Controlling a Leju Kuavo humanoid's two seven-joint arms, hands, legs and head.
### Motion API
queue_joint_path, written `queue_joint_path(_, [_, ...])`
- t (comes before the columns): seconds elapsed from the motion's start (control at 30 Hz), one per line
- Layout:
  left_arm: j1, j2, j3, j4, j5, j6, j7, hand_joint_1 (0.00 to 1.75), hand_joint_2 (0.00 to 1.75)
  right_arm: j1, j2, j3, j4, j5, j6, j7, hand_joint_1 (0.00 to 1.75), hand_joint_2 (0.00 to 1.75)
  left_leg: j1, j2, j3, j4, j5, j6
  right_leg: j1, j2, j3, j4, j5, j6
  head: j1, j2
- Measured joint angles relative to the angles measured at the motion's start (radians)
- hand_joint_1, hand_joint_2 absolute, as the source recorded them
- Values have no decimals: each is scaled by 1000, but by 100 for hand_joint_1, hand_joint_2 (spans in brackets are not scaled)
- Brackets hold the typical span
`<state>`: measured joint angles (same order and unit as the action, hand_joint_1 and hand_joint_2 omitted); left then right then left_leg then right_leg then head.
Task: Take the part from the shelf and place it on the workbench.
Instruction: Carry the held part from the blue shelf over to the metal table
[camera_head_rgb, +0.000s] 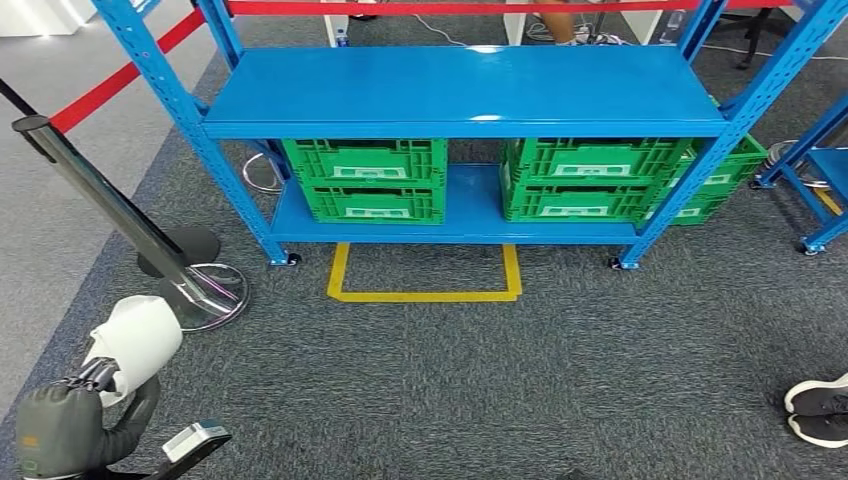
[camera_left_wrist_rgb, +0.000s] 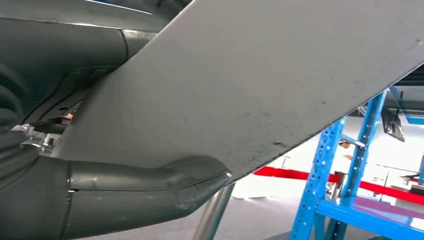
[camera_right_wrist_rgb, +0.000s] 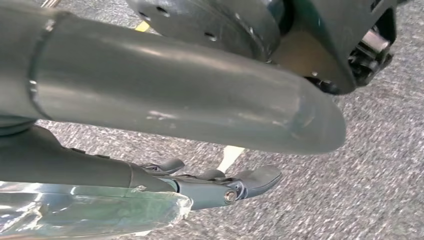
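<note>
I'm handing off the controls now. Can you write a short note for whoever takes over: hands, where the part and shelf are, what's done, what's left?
Left hand: low at the robot's left side, gripping the white part; the left wrist view has the part's pale surface right against the thumb.
Right hand: hanging over the grey carpet, fingers loosely extended, holding nothing.
Blue shelf: straight ahead, top level bare, green crates on the lower level. A yellow floor marking lies in front of it.
Done: the part is in hand.
Left: find the workbench and set the part on it.
</note>
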<state>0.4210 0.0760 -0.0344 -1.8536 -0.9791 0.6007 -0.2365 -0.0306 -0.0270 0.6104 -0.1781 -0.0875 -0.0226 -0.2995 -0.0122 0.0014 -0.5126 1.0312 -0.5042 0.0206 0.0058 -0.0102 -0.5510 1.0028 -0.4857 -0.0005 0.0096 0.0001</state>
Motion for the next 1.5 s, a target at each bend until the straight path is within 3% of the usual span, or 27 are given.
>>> queue_joint_path(0.13, [-1, 0, 2, -2, 23, -18, -2, 175, 175, -1, 1, 0, 0, -4, 1, 0, 0, 0, -2, -2, 7, -58, 11, 14, -4, -5, -20, 4, 5, 22, 0, 0])
queue_joint_path(0.2, [-1, -1, 2, -2, 52, -37, -8, 175, 175, 0, 0, 0, 0, -4, 1, 0, 0, 0, 4, -7, -3, -70, 28, 21, -5, 1, -47, 65, -54, 30, 3, 0])
queue_joint_path(0.27, [-1, -3, 1, -2, 83, -54, -14, 175, 175, 0, 0, 0, 0, -4, 1, 1, 0, 0, 3, -15, -22, -70, 43, 24, -8, 6, -87, 187, -134, 37, 5, 0])
queue_joint_path(0.3, [-1, -5, 1, -2, 96, -62, -15, 175, 175, 0, 0, 0, 0, -4, 1, 1, 0, 0, 3, -21, -31, -69, 50, 23, -9, 7, -99, 239, -154, 39, 4, 0])
queue_joint_path(0.33, [-1, -7, 1, -2, 107, -68, -16, 175, 175, 1, 0, 0, 0, -4, 1, 1, 0, 0, 2, -28, -39, -69, 58, 21, -9, 7, -98, 260, -155, 41, 4, 0])
queue_joint_path(0.4, [-1, -13, 1, -2, 122, -74, -15, 175, 175, 1, -1, 0, 0, -4, 1, 1, 0, 0, 3, -45, -54, -66, 71, 15, -10, 15, -34, 181, -105, 41, 4, 0])
queue_joint_path(0.47, [-2, -24, 1, -2, 130, -74, -7, 175, 175, 2, -2, 0, 0, -4, 1, 1, 0, 0, 3, -64, -67, -61, 82, 6, -14, 55, 61, 33, -65, 36, 3, 0])
queue_joint_path(0.53, [-5, -36, 3, -2, 140, -72, 6, 175, 175, 4, -2, 0, 0, -4, 1, 1, 0, 0, 1, -82, -78, -56, 94, -3, -16, 84, 100, -33, -63, 31, 3, 0])
queue_joint_path(0.6, [-6, -49, 8, -3, 151, -70, 16, 175, 175, 7, -1, 0, 0, -4, 1, 2, 0, 0, 1, -101, -86, -52, 104, -13, -16, 66, 93, -35, -59, 23, 4, 0])
queue_joint_path(0.63, [-5, -56, 11, -3, 156, -68, 19, 175, 175, 8, 0, 0, 0, -4, 1, 2, 0, 0, 1, -95, -92, -45, 100, -18, -18, 53, 88, -35, -55, 15, 2, 0])
queue_joint_path(0.67, [-5, -62, 16, -4, 162, -67, 21, 175, 175, 9, 0, 0, 0, -4, 1, 2, 0, 0, 1, -81, -102, -25, 80, -23, -19, 38, 84, -37, -50, 6, 0, 0])
queue_joint_path(0.73, [-6, -70, 25, -5, 176, -66, 19, 175, 175, 12, 1, 0, 1, -5, 1, 3, 0, 0, 4, -34, -138, 70, 1, -35, -19, 10, 74, -38, -42, -6, -7, 0])
queue_joint_path(0.8, [-7, -78, 33, -5, 196, -69, 12, 175, 175, 16, 1, 0, 2, -8, 1, 3, 0, 0, 13, -14, -175, 196, -69, -45, -17, -21, 64, -36, -37, -8, -9, 0])
queue_joint_path(0.83, [-6, -84, 37, -5, 208, -73, 7, 175, 175, 17, 1, 0, 2, -9, 1, 3, 0, 0, 16, -10, -177, 230, -78, -49, -17, -36, 60, -35, -35, -7, -10, 0])
queue_joint_path(0.87, [-4, -90, 42, -5, 220, -79, 1, 175, 175, 17, 1, 0, 3, -9, 1, 4, 0, 0, 19, -7, -160, 226, -67, -50, -17, -51, 57, -34, -34, -6, -10, 0])
queue_joint_path(0.9, [-3, -97, 48, -5, 230, -86, -3, 175, 175, 17, 1, 0, 3, -9, 1, 4, 0, 0, 21, -1, -125, 183, -42, -50, -17, -65, 56, -32, -33, -5, -10, 0])
queue_joint_path(1.0, [-2, -114, 70, -11, 244, -100, -12, 175, 175, 15, 1, 0, 3, -9, 1, 4, 0, 0, 13, 57, 1, -12, 14, -37, -13, -100, 63, -29, -31, 3, -9, 0])
queue_joint_path(1.03, [-1, -119, 77, -15, 246, -101, -13, 175, 175, 15, 1, 0, 3, -9, 1, 4, 0, 0, 8, 71, 17, -45, 16, -30, -11, -110, 64, -28, -29, 8, -9, 0])
queue_joint_path(1.1, [5, -128, 93, -22, 247, -101, -13, 175, 175, 13, 1, 0, 3, -9, 1, 4, 0, 0, 2, 62, 12, -60, 17, -16, -10, -130, 65, -29, -24, 20, -10, 0])
queue_joint_path(1.13, [9, -134, 100, -25, 247, -101, -14, 175, 175, 12, 1, 0, 3, -10, 1, 4, 0, 0, 3, 51, 9, -64, 21, -10, -12, -124, 62, -27, -28, 25, -11, 0])
queue_joint_path(1.2, [12, -145, 114, -33, 246, -98, -15, 175, 175, 11, 1, 0, 3, -11, 1, 4, 0, 0, 8, 31, 3, -73, 32, 5, -16, -67, 36, 23, -68, 33, -8, 0])
queue_joint_path(1.27, [13, -157, 127, -40, 232, -89, -21, 175, 175, 16, 1, 0, 3, -13, 1, 4, 0, 0, 8, 7, -7, -74, 41, 17, -18, -4, -25, 156, -138, 37, -4, 0])
queue_joint_path(1.33, [16, -170, 141, -44, 194, -73, -30, 175, 175, 21, 1, 0, 3, -14, 1, 4, 0, 0, 5, -20, -15, -72, 47, 21, -18, 8, -76, 265, -172, 39, -5, 0])
queue_joint_path(1.37, [19, -177, 149, -47, 168, -65, -33, 175, 175, 23, 1, 0, 3, -14, 1, 4, 0, 0, 3, -35, -17, -71, 49, 21, -18, 10, -77, 267, -158, 38, -4, 0])
queue_joint_path(1.4, [22, -182, 156, -51, 146, -58, -35, 175, 175, 23, 1, 0, 4, -14, 1, 4, 0, 0, 2, -50, -18, -70, 51, 19, -18, 14, -60, 229, -127, 36, -4, 0])
queue_joint_path(1.47, [26, -192, 171, -61, 113, -48, -37, 175, 175, 22, 1, 0, 4, -14, 0, 4, 0, 0, 0, -77, -20, -65, 53, 14, -19, 50, 5, 92, -54, 29, -4, 0])
queue_joint_path(1.5, [27, -195, 178, -66, 99, -43, -39, 175, 175, 22, 1, 0, 4, -14, 1, 4, 0, 0, -1, -89, -25, -59, 54, 11, -21, 72, 31, 32, -36, 26, -5, 0])
